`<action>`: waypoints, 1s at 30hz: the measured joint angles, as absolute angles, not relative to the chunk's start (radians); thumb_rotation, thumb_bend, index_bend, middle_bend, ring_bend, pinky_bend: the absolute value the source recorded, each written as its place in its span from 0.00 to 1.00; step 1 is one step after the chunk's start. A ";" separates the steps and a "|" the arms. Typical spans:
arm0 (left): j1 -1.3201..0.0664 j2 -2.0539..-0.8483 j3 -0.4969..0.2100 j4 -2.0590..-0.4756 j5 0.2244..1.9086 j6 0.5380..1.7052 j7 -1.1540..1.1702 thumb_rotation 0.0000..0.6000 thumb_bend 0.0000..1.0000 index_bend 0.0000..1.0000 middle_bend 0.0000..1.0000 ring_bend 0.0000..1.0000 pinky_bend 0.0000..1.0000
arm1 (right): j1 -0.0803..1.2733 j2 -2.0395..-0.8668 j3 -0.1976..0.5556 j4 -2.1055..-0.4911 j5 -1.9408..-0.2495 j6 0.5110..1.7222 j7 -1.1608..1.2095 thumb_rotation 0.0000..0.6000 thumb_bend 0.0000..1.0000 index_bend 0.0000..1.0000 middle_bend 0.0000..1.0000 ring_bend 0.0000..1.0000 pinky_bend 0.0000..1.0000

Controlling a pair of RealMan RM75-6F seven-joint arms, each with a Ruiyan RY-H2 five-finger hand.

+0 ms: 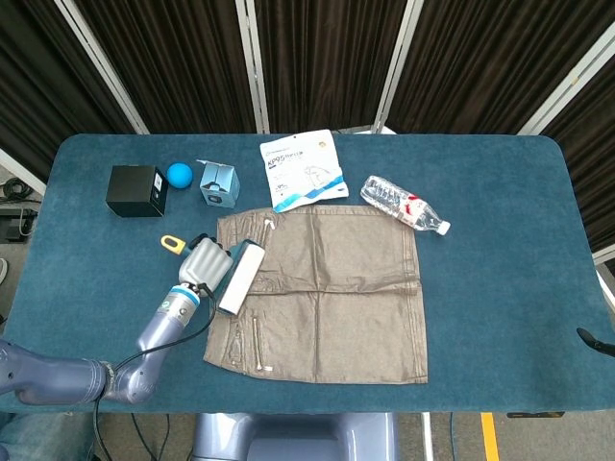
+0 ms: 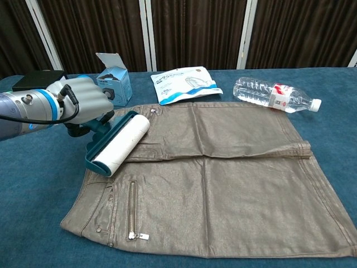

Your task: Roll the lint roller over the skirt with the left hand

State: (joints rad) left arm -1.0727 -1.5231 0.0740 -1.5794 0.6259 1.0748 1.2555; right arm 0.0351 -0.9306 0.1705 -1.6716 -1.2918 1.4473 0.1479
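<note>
We are gripping the lint roller (image 2: 119, 142) in our left hand (image 2: 83, 103), fingers wrapped tight round its handle, its drum lying on the skirt's (image 2: 234, 178) left edge. Next we should be rolling it rightward across the skirt, pressing lightly.

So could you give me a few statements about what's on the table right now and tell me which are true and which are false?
1. The left hand holds the lint roller. True.
2. The roller lies at the skirt's right edge. False: it is at the left edge, by the waistband.
3. The water bottle stands upright. False: it lies on its side beyond the skirt.
4. A blue ball sits between the black box and the small blue carton. True.
5. The right hand rests on the skirt. False: no right hand shows.
</note>
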 measured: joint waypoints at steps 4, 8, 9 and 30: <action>-1.086 -1.543 0.069 -1.590 0.621 1.080 1.284 1.00 0.65 0.67 0.46 0.38 0.45 | 0.033 -0.927 0.171 -1.670 -1.293 1.448 0.161 1.00 0.00 0.00 0.00 0.00 0.00; -1.110 -1.588 0.059 -1.600 0.611 1.090 1.333 1.00 0.65 0.68 0.46 0.38 0.45 | 0.031 -0.923 0.172 -1.665 -1.293 1.448 0.178 1.00 0.00 0.00 0.00 0.00 0.00; -1.117 -1.601 0.055 -1.602 0.607 1.094 1.346 1.00 0.66 0.68 0.46 0.38 0.45 | 0.031 -0.922 0.172 -1.664 -1.293 1.447 0.182 1.00 0.00 0.00 0.00 0.00 0.00; -1.304 -1.847 -0.049 -1.632 0.498 1.167 1.597 1.00 0.65 0.68 0.46 0.38 0.45 | 0.025 -0.918 0.174 -1.651 -1.284 1.442 0.201 1.00 0.00 0.00 0.00 0.00 0.00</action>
State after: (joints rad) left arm -1.3040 -1.8472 -0.0492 -1.6316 0.4984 1.1667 1.5966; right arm 0.0253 -0.9179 0.1736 -1.6514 -1.2836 1.4420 0.2005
